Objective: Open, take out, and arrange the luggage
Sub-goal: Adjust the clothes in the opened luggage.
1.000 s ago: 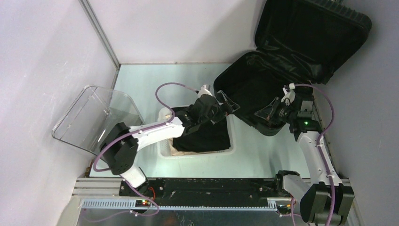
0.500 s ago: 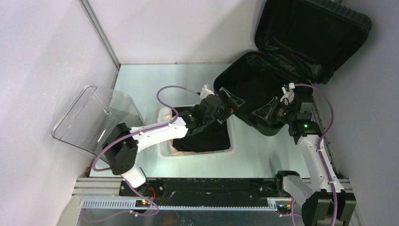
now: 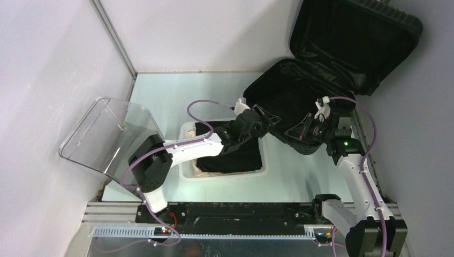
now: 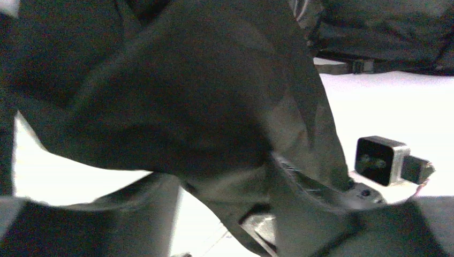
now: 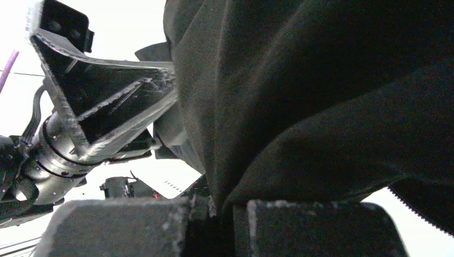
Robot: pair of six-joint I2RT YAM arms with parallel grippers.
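My right gripper (image 5: 222,211) is closed tight, with a fold of black cloth (image 5: 321,107) pinched between its pads at the near rim of the luggage (image 3: 350,48). My left gripper (image 3: 266,119) is just beside it at the same rim. Its jaws are spread, the same cloth hangs across its wrist view, and I see no grip there yet.

The luggage lies open at the far right of the worktop (image 3: 160,91), with its lid tipped up against the wall. To its left the white basket (image 3: 222,174) has a dark garment lying in it.

My main worry is that everything here is black, so I cannot tell whether the pinched fold is a loose item or the lining. If it is the lining, a pull would drag the whole case, and I judge the lid could drop. The two grippers are also close enough to knock together. A one-sided pinch could let the cloth slip out.
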